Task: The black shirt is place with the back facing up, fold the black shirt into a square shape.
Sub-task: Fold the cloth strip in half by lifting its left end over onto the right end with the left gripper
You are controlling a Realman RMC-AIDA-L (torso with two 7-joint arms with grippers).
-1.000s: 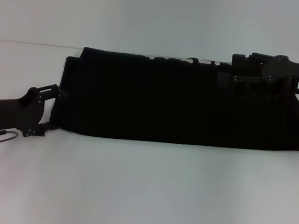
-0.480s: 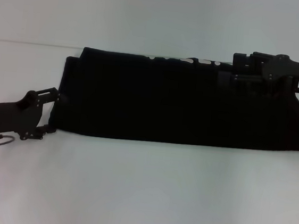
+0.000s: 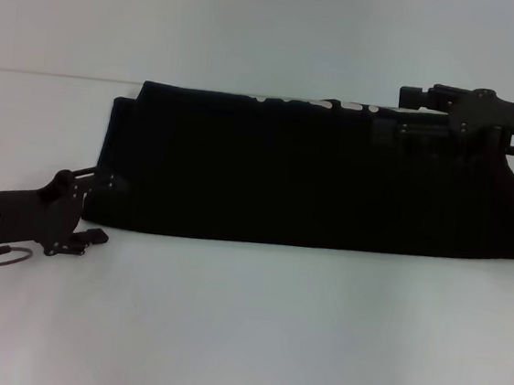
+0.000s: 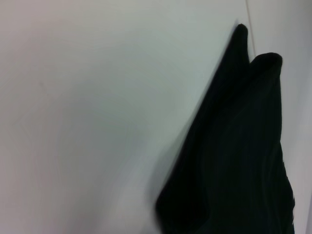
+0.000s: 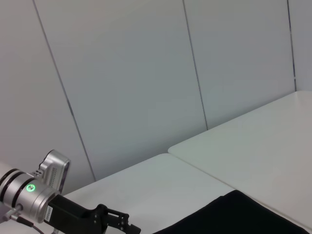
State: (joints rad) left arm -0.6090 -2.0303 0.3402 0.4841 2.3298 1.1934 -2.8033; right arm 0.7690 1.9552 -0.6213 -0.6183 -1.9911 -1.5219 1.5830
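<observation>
The black shirt (image 3: 314,176) lies folded into a long flat band across the white table, with white lettering (image 3: 317,102) peeking along its far edge. My left gripper (image 3: 104,207) stands open at the shirt's near-left corner, one finger over the cloth edge and the other just off it on the table. My right gripper (image 3: 407,116) sits over the shirt's far edge toward the right end, black against black cloth. In the left wrist view, a folded shirt corner (image 4: 243,161) lies on the table. The right wrist view shows the shirt's edge (image 5: 239,214) and the left gripper (image 5: 117,222) beyond it.
The white table (image 3: 243,329) stretches bare in front of the shirt and behind it. A seam between two tabletops (image 5: 204,173) runs near the shirt. Grey wall panels (image 5: 146,73) stand behind the table.
My left gripper has slid toward the near edge and a little right, to the shirt's near-left corner. The right gripper has shifted slightly toward the far edge. The shirt lies as before.
</observation>
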